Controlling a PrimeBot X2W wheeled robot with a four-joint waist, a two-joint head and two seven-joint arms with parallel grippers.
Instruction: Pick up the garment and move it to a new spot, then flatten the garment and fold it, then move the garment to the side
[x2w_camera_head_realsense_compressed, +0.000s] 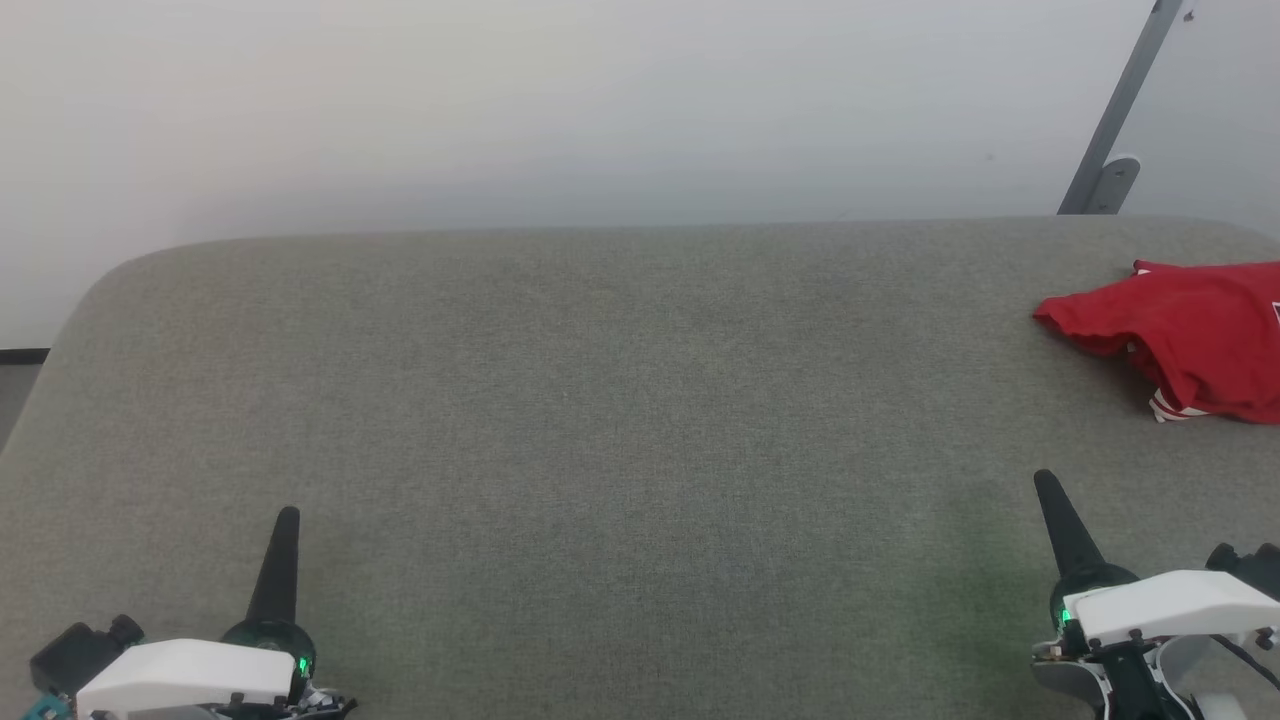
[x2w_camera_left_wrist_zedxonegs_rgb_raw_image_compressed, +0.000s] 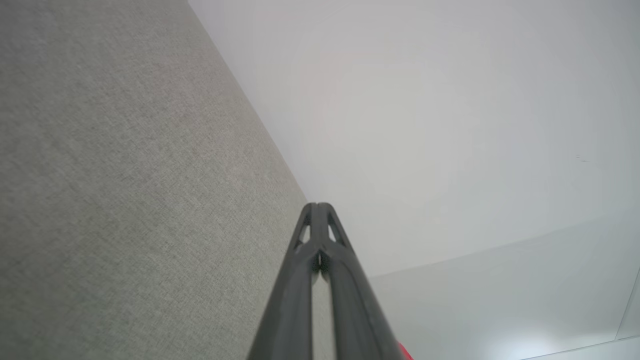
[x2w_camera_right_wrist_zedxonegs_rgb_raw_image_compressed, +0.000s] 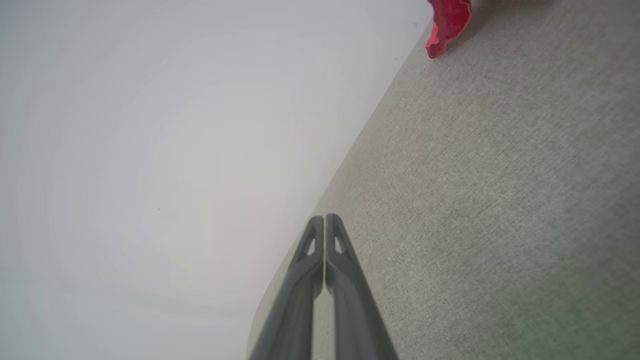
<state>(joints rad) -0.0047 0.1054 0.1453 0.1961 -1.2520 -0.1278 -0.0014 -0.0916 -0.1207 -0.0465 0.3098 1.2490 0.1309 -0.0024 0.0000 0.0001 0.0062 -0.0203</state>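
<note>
The garment lies well beyond right tool; left tool, right tool both clenched, empty.

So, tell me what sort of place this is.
Probably a test room or lab set up for folding clothes: a grey fabric-covered table with rounded corners before a plain white wall, a slanted grey metal strut bracketed behind it, and a crumpled red garment at the table's far right.
</note>
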